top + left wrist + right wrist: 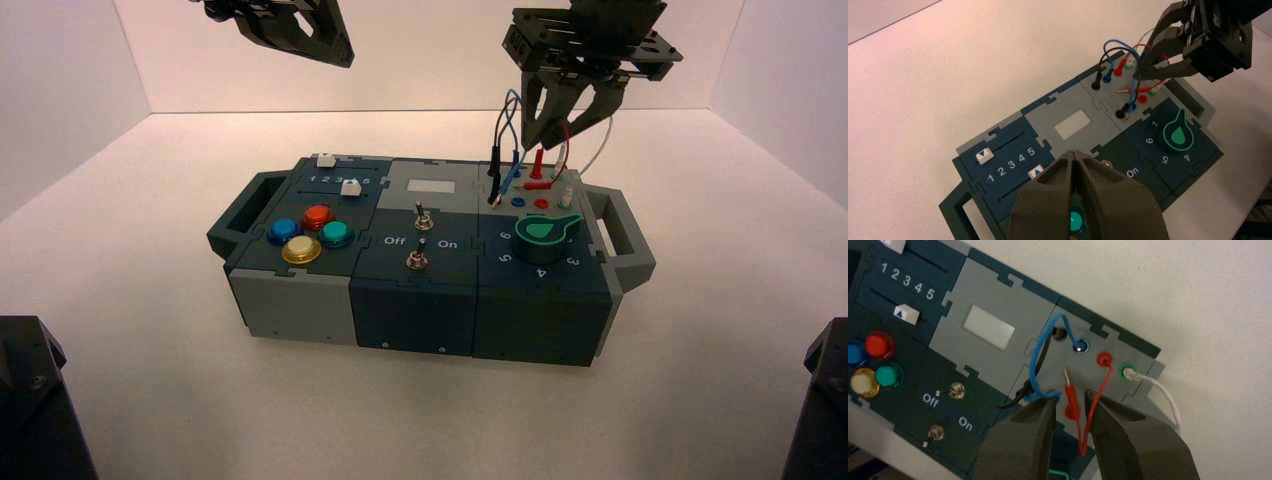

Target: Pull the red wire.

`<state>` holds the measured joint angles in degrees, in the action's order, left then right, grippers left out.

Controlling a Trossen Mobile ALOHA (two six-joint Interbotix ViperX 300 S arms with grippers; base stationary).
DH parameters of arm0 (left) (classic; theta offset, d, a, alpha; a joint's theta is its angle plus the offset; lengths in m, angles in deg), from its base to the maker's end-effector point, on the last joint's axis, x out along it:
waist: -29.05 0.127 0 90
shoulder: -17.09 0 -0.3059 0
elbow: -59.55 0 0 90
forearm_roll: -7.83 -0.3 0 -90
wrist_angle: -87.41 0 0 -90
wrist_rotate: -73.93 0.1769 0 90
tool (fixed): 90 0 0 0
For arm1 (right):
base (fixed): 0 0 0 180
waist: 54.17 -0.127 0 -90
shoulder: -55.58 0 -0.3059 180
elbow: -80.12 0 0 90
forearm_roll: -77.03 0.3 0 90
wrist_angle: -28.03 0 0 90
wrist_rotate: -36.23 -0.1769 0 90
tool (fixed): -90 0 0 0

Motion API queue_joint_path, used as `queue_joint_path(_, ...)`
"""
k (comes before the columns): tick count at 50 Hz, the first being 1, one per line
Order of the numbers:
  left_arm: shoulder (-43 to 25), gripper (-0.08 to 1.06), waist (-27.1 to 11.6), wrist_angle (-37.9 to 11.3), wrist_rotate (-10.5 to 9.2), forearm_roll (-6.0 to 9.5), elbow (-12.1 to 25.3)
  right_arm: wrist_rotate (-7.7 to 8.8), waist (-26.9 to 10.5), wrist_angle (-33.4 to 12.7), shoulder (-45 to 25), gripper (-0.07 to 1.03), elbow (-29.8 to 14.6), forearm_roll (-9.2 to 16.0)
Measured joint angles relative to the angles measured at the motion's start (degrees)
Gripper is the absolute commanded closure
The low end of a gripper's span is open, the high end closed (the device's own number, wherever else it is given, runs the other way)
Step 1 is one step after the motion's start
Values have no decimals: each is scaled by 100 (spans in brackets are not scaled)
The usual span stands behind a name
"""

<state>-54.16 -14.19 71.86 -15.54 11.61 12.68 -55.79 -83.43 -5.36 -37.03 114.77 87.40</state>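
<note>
Overhead, my right gripper (pixel 565 125) hangs above the far right corner of the box (pixel 420 290), its fingers (pixel 1018 440) apart and straddling the red wire (pixel 1095 405). One red plug (pixel 1070 400) lies loose on the grey wire panel (pixel 1048 375) with its bare metal pin showing, resting between the fingers; I cannot tell whether either finger touches it. The other red plug (pixel 1104 359) sits in its socket at the far edge of the panel, and the thin red lead loops from one to the other. Just left of it the blue wire (pixel 1040 355) arcs over the panel beside a black lead, and to its right a white cable (pixel 1160 390) runs from a green-ringed socket. My left gripper (pixel 1075 162) hovers over the box's near left part, above the coloured buttons, fingers pressed together with nothing between them. Ahead of it, the box stands on the white desk (pixel 700 400).
</note>
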Motion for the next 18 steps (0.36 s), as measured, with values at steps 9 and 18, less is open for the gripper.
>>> queue_joint_path(9,9,100,-9,-18,0,0,0,-149,-9,-589,316,63,-26,26)
queue_joint_path(18,9,100,-9,-35,0,0,18,-220,0,-756,510,63,114,35)
